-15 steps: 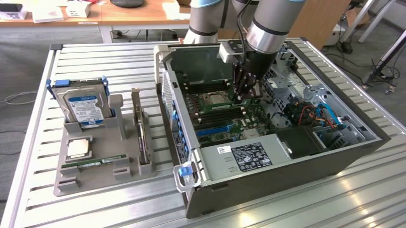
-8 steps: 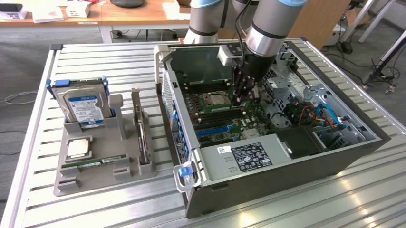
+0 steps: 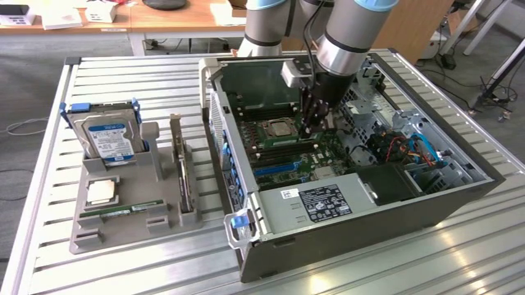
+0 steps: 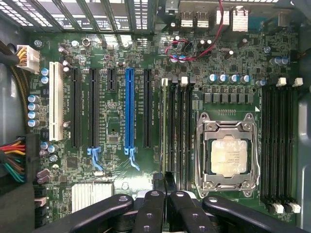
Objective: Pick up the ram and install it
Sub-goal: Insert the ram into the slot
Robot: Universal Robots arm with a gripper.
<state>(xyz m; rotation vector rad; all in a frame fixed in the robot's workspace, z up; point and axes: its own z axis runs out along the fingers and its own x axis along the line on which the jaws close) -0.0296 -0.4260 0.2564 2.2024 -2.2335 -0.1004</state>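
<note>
Gripper (image 4: pixel 164 188) is closed and down inside the PC case (image 3: pixel 459 190), over the motherboard (image 4: pixel 112 53). On the exterior view's clock face it sits at about 3 o'clock from the CPU socket (image 3: pixel 275 129).

The ram (image 4: pixel 164 131) stands on edge in the outermost DIMM slot of the bank between the CPU socket and the blue PCIe slot (image 4: pixel 129 111). Its thin top edge and green side face show. The fingertips (image 4: pixel 156 183) meet on it part-way along — I can't tell whether they're pinching it or just touching it.

The key relation is that the ram runs straight past the tips, in line with them. On the exterior clock its long axis is roughly 2-to-8, and the far end points at 8 o'clock, toward the rear I/O side. It looks level with the slot, not tilted, so I'd say it's seated or nearly so.

Another green stick (image 3: pixel 123 211) stands on edge in the grey parts tray (image 3: pixel 82 243), at 8 o'clock from the case — well apart from the gripper.
</note>
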